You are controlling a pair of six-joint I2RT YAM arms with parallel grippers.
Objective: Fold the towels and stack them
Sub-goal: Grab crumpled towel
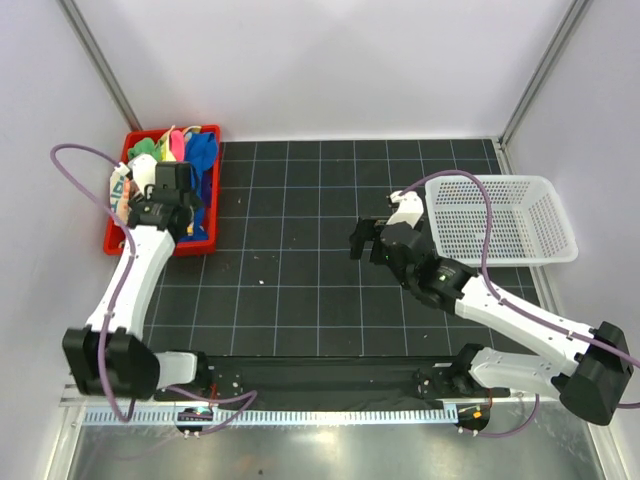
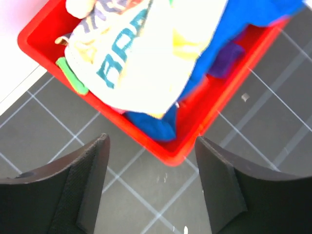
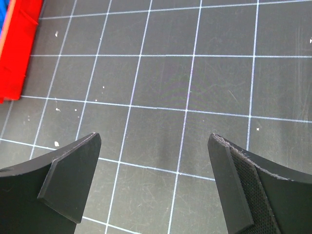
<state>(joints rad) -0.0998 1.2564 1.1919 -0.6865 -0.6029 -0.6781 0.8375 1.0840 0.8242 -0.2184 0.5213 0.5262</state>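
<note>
On the dark grid table (image 1: 300, 200), our left claw (image 2: 152, 144), wide apart, is nearest the towels (image 2: 141, 53) in the red bin (image 2: 214, 117); our right claw (image 3: 155, 140) gapes too.

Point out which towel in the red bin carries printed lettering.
The white cloth towel with teal letters, lying on top; the blue cloth towel beneath it is plain.

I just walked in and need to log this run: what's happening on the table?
Nothing is being held yet. The left arm hangs over the red bin, jaws open; the towels, a white lettered one on top, lie heaped in it. The right arm hovers over bare mat, jaws open. The white mesh basket is empty.
</note>
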